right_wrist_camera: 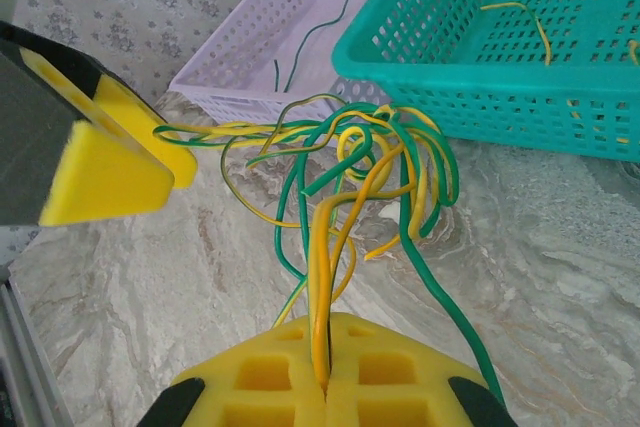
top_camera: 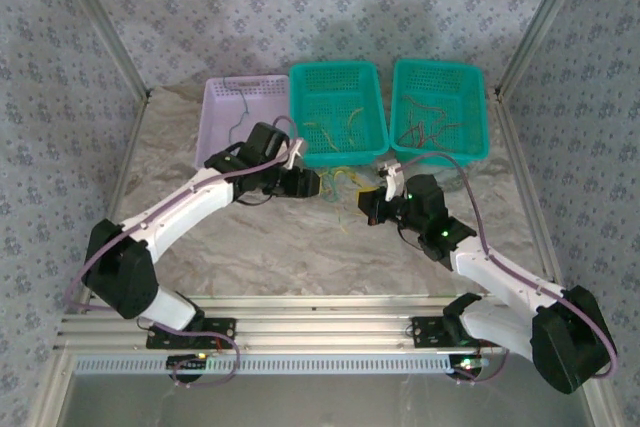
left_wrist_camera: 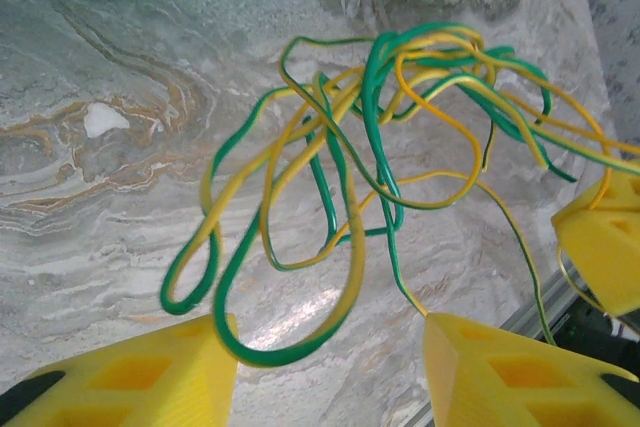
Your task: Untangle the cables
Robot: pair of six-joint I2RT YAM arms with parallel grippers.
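- The cables (left_wrist_camera: 376,107), thin green and yellow wires, are hanging in one loose tangle above the marble-patterned table (left_wrist_camera: 110,217), between the two grippers.
- From above, the tangle is hanging just in front of the middle teal basket (top_camera: 335,152). It is too small there to tell single strands apart, and the gripper heads are covering its edges.
- The left gripper (left_wrist_camera: 330,332) is holding its yellow foam fingers (left_wrist_camera: 130,372) well apart. A green-and-yellow loop is resting in the gap at their tips, and nothing is being squeezed.
- Those fingers are being cut off by the bottom edge of the left wrist view.
- The right gripper (right_wrist_camera: 325,332) is pressing its pads together on a few yellow and green strands. The strands are disappearing into the seam, so their ends are hidden.
- In the right wrist view several strands are running to the left gripper's pad at the left edge. It is blurred and cropped there, and I cannot tell whether they are touching it.
- A lilac basket (right_wrist_camera: 250,47) is holding one thin green wire, and the teal basket beside it is holding a yellow one. Both are being cropped by the frame.
- The right teal basket (top_camera: 437,147) is holding reddish wires, too small to count.
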